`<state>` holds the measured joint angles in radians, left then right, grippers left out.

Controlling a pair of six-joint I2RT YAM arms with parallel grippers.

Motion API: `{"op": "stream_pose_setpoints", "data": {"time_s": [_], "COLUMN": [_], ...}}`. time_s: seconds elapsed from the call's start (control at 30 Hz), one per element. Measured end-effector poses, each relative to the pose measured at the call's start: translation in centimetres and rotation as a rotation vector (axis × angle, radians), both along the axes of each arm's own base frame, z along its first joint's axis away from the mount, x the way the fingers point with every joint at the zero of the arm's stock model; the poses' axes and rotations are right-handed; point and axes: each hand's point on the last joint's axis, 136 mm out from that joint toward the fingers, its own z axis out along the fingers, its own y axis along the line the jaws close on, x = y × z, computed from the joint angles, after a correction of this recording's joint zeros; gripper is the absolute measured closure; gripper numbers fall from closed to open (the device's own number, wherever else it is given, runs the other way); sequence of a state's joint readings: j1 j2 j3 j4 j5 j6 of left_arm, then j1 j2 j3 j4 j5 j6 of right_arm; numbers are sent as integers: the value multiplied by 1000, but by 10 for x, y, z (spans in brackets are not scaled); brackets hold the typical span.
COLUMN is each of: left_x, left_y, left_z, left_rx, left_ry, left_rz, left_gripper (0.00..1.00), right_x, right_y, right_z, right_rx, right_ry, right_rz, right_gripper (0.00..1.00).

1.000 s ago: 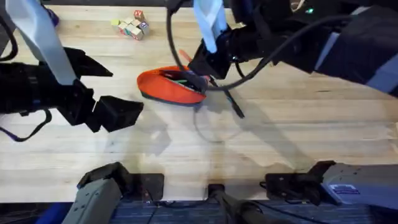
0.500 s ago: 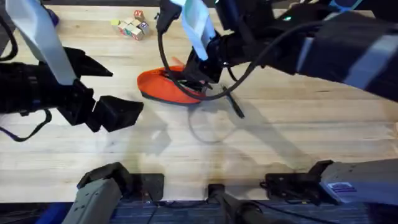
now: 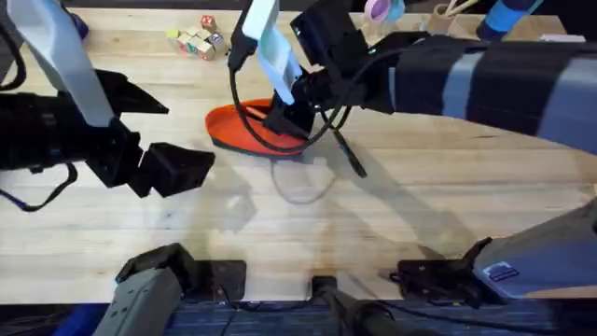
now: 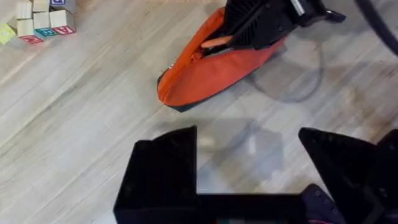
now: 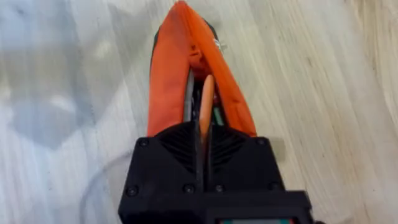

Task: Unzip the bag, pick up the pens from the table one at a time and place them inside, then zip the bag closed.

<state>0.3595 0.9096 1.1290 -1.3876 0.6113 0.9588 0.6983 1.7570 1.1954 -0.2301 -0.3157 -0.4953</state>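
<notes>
On the table point(image 3: 448, 187), unzipped bag point(image 3: 244, 130), right gripper point(image 5: 204, 146) fingers clamped on orange pen point(image 5: 206, 112) inside, left gripper point(image 4: 249, 162) fingers apart.

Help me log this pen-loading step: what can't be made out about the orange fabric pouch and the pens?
- Far end of the orange fabric pencil pouch, overhead: covered by the right gripper.
- Slim orange pen, right wrist: lower end hidden between the closed fingers.
- Pouch interior, right wrist: too dark and narrow to read.
- Slim black pen on the wooden table, overhead: upper end hidden under the arm.
</notes>
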Motion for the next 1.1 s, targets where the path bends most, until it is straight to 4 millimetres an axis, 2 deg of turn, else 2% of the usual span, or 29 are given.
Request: {"op": "stream_pose_setpoints", "data": {"time_s": [0.13, 0.33, 0.37, 0.53, 0.57, 0.63, 0.97, 1.1], "left_x": [0, 0, 0, 0, 0, 0, 0, 0], "left_y": [0, 0, 0, 0, 0, 0, 0, 0], "left_z": [0, 0, 0, 0, 0, 0, 0, 0], "left_rx": [0, 0, 0, 0, 0, 0, 0, 0], "left_ry": [0, 0, 0, 0, 0, 0, 1, 0], "left_rz": [0, 0, 0, 0, 0, 0, 0, 0], "left_gripper": [8, 8, 8, 8, 8, 8, 8, 8], "right_x": [4, 4, 4, 4, 4, 4, 6, 4], "right_y": [3, 4, 4, 4, 4, 4, 6, 4], "right_z": [-11, -15, -15, -15, -15, -15, -10, 9], "right_rx": [-4, -4, -4, -5, -6, -5, 13, 43], "right_ry": [6, 10, 11, 9, 6, 7, 9, 7], "right_rz": [1, 3, 2, 2, 5, 4, -13, -38], "right_gripper": [968, 943, 847, 129, 36, 7, 5, 4]}}
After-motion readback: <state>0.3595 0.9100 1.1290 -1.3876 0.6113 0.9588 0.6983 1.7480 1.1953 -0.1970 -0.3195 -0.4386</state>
